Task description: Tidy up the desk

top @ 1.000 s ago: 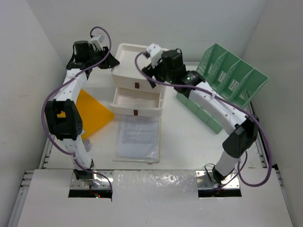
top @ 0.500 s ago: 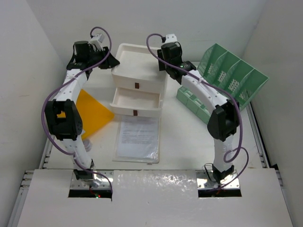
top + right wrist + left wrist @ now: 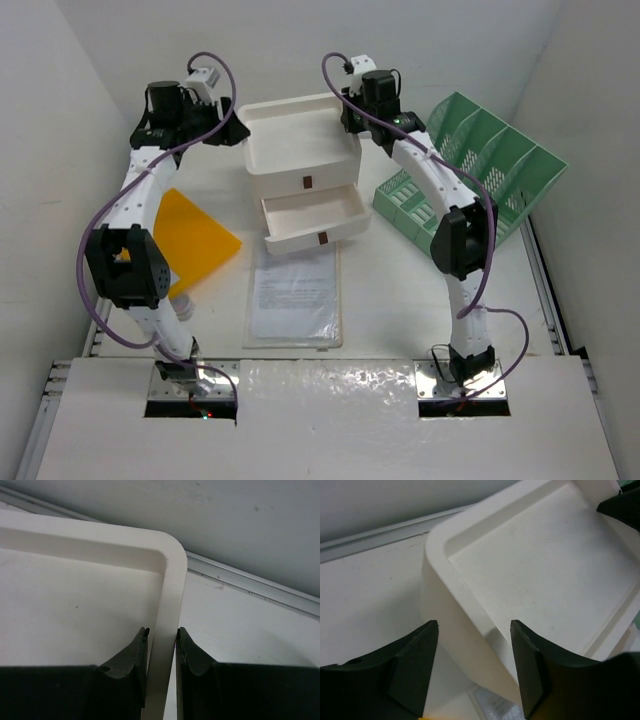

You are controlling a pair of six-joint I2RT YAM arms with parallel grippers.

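Note:
A white drawer box (image 3: 300, 135) stands at the back of the desk (image 3: 400, 290), its lower drawer (image 3: 315, 215) pulled out. My right gripper (image 3: 352, 115) is shut on the box's raised top rim (image 3: 167, 590) near the back right corner, one finger on each side (image 3: 161, 635). My left gripper (image 3: 235, 135) is open at the box's left side. In the left wrist view its gripper (image 3: 474, 630) straddles the box's corner wall (image 3: 465, 630), and both fingers (image 3: 415, 665) stand apart from it.
An orange folder (image 3: 195, 235) lies left of the box. A printed sheet in a plastic sleeve (image 3: 292, 295) lies in front of the open drawer. A green mesh file rack (image 3: 480, 165) stands at the right. Metal rails (image 3: 250, 582) run along the desk's back edge.
My right gripper has moved back to the box's rear right rim and shut on it. The left gripper has opened off the left wall. The box has shifted to the right.

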